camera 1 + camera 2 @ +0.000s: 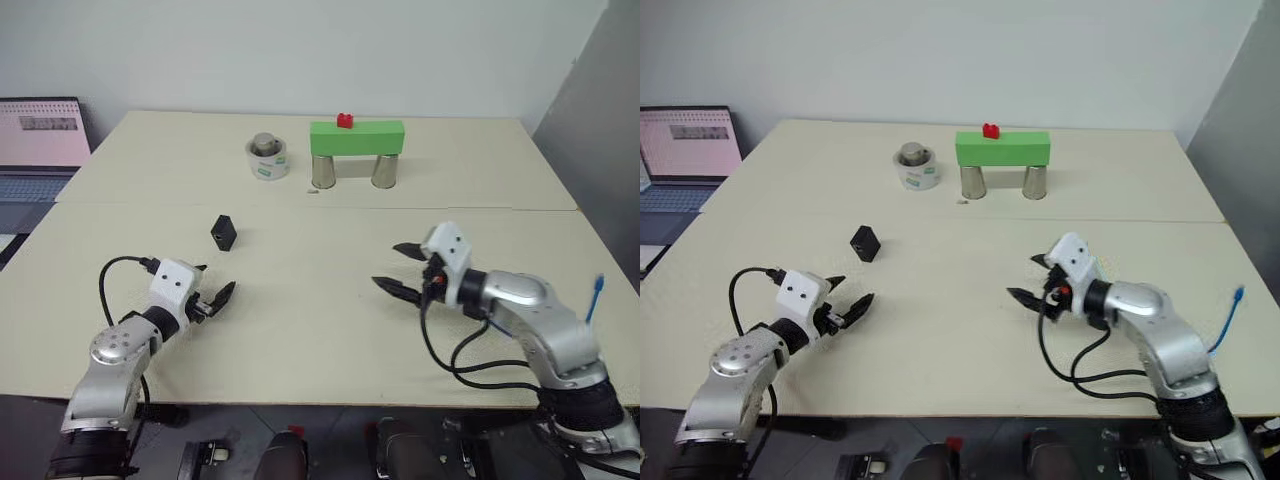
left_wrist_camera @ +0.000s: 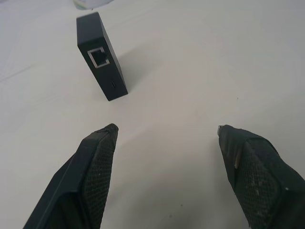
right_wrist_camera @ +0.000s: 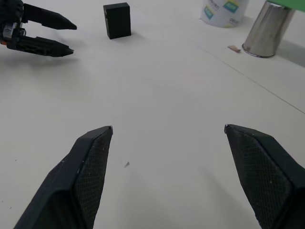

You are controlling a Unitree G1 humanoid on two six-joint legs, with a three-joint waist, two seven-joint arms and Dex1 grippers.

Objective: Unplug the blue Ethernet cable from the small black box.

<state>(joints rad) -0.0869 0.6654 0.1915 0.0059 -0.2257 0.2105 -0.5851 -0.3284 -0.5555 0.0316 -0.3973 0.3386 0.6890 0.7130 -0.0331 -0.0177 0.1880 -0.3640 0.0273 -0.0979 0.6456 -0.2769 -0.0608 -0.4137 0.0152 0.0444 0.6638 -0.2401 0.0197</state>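
Now the left end effector (image 1: 215, 299) has its two black fingers spread apart, and nothing is between them. It hangs just over the counter (image 1: 330, 330), near the small black box (image 1: 224, 232), and does not touch it. The right end effector (image 1: 404, 270) is spread wide too and holds nothing. It is well apart from the box, off to the box's right side.

The box stands by itself on the counter. In the left wrist view its little port (image 2: 99, 57) looks empty, with no plug inside. The blue Ethernet cable (image 1: 594, 299) is far from the box, past the right arm at the counter's edge, and its end sticks up in the air.

So the job looks done: the cable is out of the box. Nothing more seems left but to pull the arms away.
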